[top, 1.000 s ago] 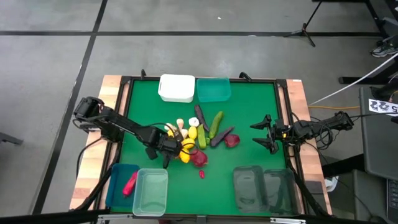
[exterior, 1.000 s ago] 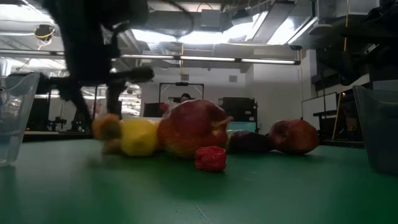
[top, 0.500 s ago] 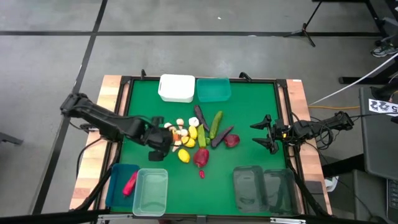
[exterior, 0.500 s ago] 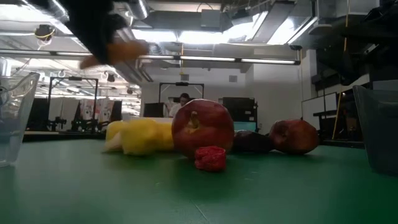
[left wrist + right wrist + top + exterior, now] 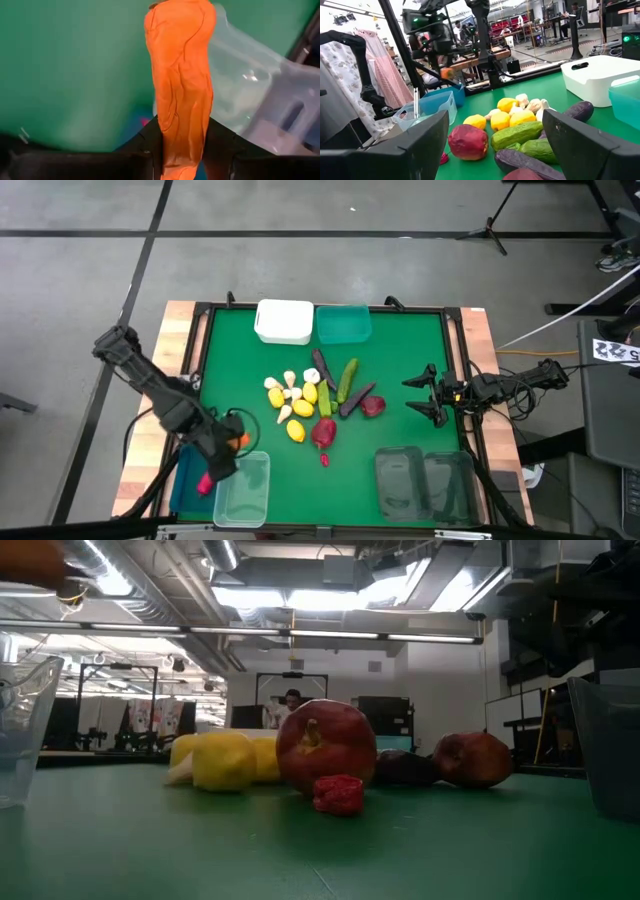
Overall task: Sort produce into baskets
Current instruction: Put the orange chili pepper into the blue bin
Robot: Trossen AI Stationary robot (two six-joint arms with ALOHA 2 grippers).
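Note:
My left gripper (image 5: 228,452) hangs over the near left of the table, above the far ends of the blue basket (image 5: 186,480) and the clear pale green basket (image 5: 243,488), shut on an orange carrot (image 5: 181,75). A red chilli (image 5: 208,476) lies in the blue basket. The rest of the produce (image 5: 318,402), lemons, garlic, cucumbers, eggplants and red apples, lies heaped on the green table's middle. My right gripper (image 5: 421,396) waits open at the table's right edge, with nothing between its fingers (image 5: 395,150). My left gripper pinches the carrot between its two fingers (image 5: 150,137) near the narrower end (image 5: 182,142). The fingers point steeply down and lie across the carrot, whose thicker part sticks out sideways from between them. The carrot is lifted clear, over the clear basket's far rim (image 5: 260,85).
A white basket (image 5: 284,321) and a teal basket (image 5: 344,323) stand at the far edge. Two smoky dark baskets (image 5: 424,484) stand at the near right. A small red piece (image 5: 324,459) lies alone near the pile. Bare green mat lies between pile and near baskets.
My left gripper has lifted the carrot out of the pile and carried it up and toward the table's near left corner, over the blue and clear baskets, rolling about a quarter turn on the way. A red apple and a lemon in the pile have shifted slightly.

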